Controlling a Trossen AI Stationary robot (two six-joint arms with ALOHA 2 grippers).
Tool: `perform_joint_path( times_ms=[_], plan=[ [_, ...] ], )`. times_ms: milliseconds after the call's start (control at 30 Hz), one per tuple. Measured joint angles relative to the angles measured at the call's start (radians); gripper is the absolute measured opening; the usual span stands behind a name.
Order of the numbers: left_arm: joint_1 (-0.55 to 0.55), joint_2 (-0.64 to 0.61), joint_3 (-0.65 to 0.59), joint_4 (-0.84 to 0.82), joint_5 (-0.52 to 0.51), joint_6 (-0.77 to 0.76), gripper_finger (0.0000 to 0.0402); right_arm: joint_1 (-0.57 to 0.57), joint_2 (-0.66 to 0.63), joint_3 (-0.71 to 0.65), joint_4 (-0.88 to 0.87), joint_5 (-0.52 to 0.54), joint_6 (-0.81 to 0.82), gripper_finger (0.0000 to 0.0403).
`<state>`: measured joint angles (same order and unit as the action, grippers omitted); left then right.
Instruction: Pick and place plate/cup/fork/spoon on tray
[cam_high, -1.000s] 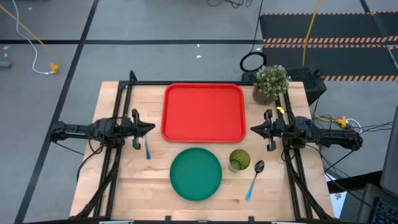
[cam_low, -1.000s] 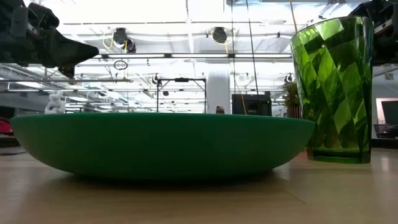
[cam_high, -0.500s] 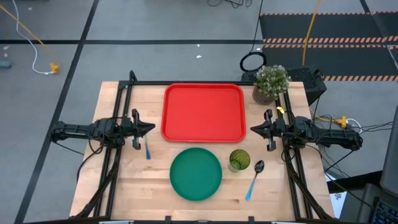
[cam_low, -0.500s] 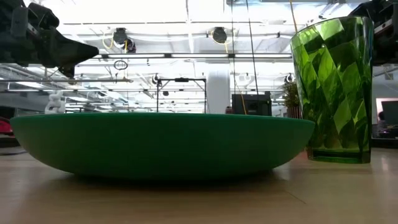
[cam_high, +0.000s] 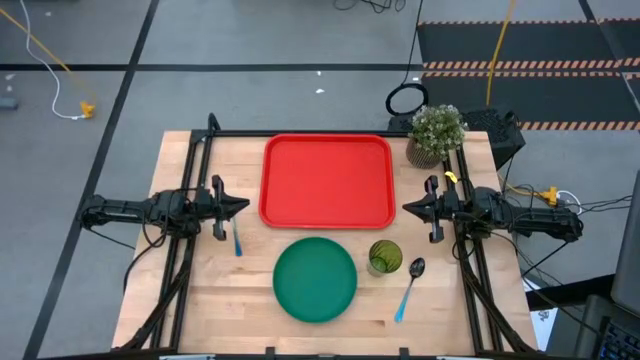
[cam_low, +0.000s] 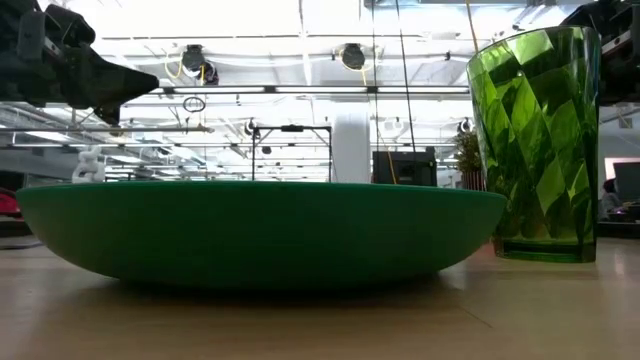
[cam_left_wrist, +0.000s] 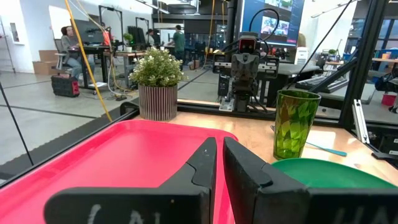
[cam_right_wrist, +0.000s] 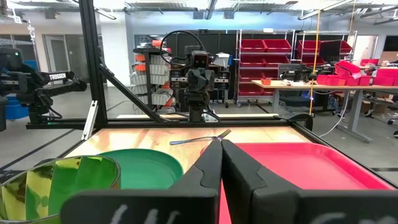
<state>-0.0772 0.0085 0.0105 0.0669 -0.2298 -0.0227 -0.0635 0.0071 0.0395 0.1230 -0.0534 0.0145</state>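
— Sitting nearest the front edge, the plate (cam_high: 315, 279) is lying on the tabletop (cam_high: 225, 300), the cup (cam_high: 385, 257) and spoon (cam_high: 408, 288) just right of it.
— And the arms?
— The left gripper (cam_high: 242, 205) and right gripper (cam_high: 408, 209) are flanking the empty tray (cam_high: 327, 181), fingers closed on nothing. The fork (cam_high: 237, 240) is lying just under the left one, so that arm is nearer it.

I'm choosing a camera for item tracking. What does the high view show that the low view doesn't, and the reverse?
Only the high view shows the tray, fork, and spoon. Only the low view shows the room behind the table. Both show the plate and cup side by side on the table.
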Motion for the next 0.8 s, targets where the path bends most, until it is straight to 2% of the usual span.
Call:
perform_joint_path(
  times_ms=[800],
  plan=[
    [0.000,0.000,0.000,0.000,-0.010,0.001,0.0033,0.000,0.000,0.000,0.000,0.000,0.000,0.0000]
  ],
)
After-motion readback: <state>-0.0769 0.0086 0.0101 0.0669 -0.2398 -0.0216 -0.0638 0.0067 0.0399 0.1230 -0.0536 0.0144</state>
